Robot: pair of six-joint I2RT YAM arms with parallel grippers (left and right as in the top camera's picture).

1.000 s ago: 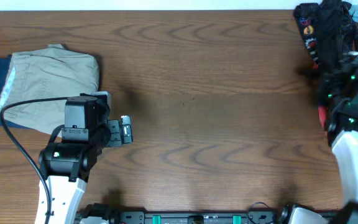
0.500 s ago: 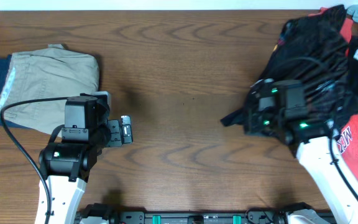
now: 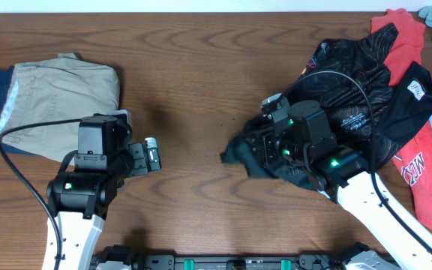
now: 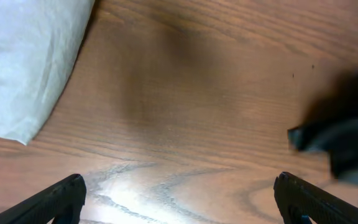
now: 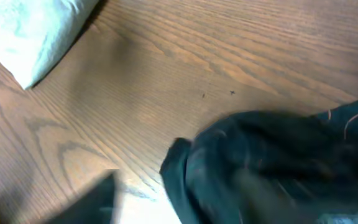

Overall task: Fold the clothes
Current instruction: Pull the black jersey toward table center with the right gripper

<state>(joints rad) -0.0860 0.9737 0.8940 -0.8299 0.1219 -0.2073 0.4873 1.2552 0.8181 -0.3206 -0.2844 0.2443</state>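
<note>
— Overhead first. Where to find the jersey (image 3: 355, 90)?
— On the right half of the worktop (image 3: 201, 67), strung out slantwise. Far end up beside the red shirt (image 3: 418, 176), near end bunched at the right tool (image 3: 255, 152). Long axis from back-right down to front-centre.
— Held?
— Looks to be opening at that bunched end, with the cloth drawn toward it. Fingers buried in fabric, so only a judgement.
— And the left tool (image 3: 151, 156)?
— Released, nothing in it. Just beside the folded beige garment (image 3: 66, 94), well apart from the jersey across bare wood.
— Left wrist view?
— Fingers (image 4: 61, 196) spread wide along the bottom edge. Dark jersey corner (image 4: 347, 146) off to the right, folded beige garment (image 4: 23, 62) at upper left.
— Right wrist view?
— Jersey (image 5: 272, 158) heaped close under the camera, blurred. Open wood beyond, then the folded beige garment (image 5: 33, 31).
— So, for laying it flat?
— Right arm far nearer, probably letting go. For the left, a reach rightward toward the bunched near end.
</note>
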